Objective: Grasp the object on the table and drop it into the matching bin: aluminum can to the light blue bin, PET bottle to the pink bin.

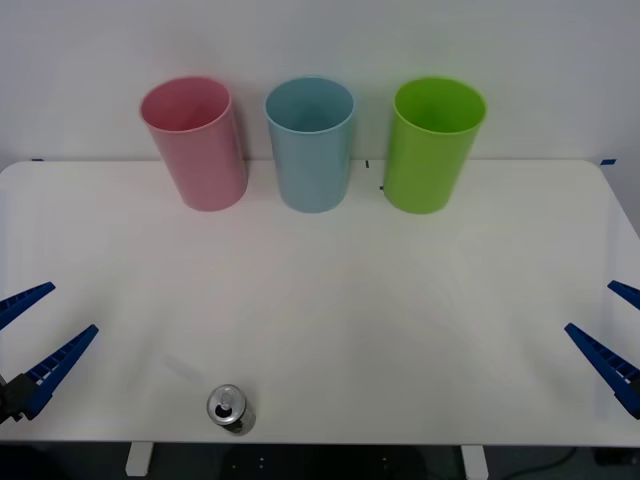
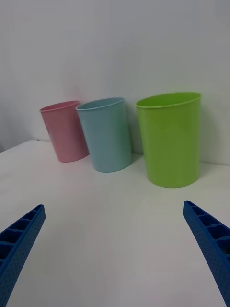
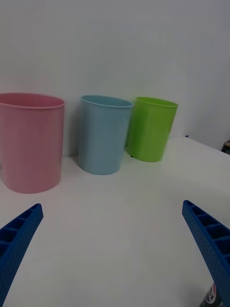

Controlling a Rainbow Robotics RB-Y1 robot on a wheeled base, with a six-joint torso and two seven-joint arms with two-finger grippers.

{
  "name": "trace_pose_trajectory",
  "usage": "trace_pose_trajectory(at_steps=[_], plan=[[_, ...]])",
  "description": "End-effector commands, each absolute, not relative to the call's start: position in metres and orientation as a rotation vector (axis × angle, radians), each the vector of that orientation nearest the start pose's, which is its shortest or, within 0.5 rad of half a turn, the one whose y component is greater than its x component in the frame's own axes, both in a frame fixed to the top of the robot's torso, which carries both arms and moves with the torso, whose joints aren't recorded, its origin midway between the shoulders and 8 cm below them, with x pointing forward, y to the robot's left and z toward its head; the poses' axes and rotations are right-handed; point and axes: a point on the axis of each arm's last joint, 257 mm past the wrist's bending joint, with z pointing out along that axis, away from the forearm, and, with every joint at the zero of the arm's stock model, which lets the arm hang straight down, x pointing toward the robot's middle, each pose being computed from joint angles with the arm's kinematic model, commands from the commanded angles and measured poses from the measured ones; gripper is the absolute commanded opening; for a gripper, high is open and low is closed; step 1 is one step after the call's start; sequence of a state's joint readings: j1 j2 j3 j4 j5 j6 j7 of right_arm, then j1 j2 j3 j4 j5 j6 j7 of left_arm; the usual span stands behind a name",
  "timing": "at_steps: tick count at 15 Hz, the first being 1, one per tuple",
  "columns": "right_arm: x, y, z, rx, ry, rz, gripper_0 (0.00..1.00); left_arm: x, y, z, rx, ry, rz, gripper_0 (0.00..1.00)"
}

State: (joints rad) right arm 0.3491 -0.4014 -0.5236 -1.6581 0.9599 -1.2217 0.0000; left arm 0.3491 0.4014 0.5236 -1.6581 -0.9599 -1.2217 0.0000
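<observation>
Across the whole lower frame of the front view lies the wide white flat tabletop w/ rounded corners (image 1: pixel 400 300); qty 1.

Bins, upper centre, qty 3, upright, in a row, apart: tall pink plastic bin (image 1: pixel 195 143) at left, tall light blue plastic bin (image 1: pixel 311 142) mid, lime green plastic bin (image 1: pixel 434 144) at right.

Grippers, qty 2: left gripper (image 1: pixel 28 336) at lower-left edge, right gripper (image 1: pixel 612 326) at lower-right edge. Both have blue ribbed fingers spread wide, nothing held.

Small silver aluminium drink can (image 1: pixel 229 408), qty 1, stands upright at bottom centre-left, near the table's front edge.

Risks (est.):
- Can sits close to the edge; a nudge on approach could tip it off.
- Thin, smooth wall: may slip or dent in the grasp.
- Bins stand close together; an offset release could land it in pink or green.
</observation>
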Motion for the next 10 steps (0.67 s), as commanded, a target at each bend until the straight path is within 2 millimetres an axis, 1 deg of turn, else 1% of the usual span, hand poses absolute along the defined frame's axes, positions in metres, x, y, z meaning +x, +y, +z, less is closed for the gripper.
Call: trace_pose_trajectory(at_steps=[1, 2, 6, 9, 10], plan=[[0.342, -0.33, -0.169, -0.465, 1.441, 0.567, 1.0, 0.346, 0.331, -0.169, 0.464, 1.439, -0.562, 1.0], [0.342, -0.33, -0.169, -0.465, 1.441, 0.567, 1.0, 0.346, 0.33, -0.169, 0.481, 1.447, -0.562, 1.0], [0.342, -0.33, -0.169, -0.465, 1.441, 0.567, 1.0, 0.344, 0.338, -0.171, 0.531, 1.479, -0.541, 1.0], [0.342, -0.33, -0.169, -0.465, 1.441, 0.567, 1.0, 0.333, 0.344, -0.182, 0.594, 1.539, -0.531, 1.0], [0.342, -0.33, -0.169, -0.465, 1.441, 0.567, 1.0, 0.33, 0.343, -0.184, 0.609, 1.547, -0.536, 1.0]])
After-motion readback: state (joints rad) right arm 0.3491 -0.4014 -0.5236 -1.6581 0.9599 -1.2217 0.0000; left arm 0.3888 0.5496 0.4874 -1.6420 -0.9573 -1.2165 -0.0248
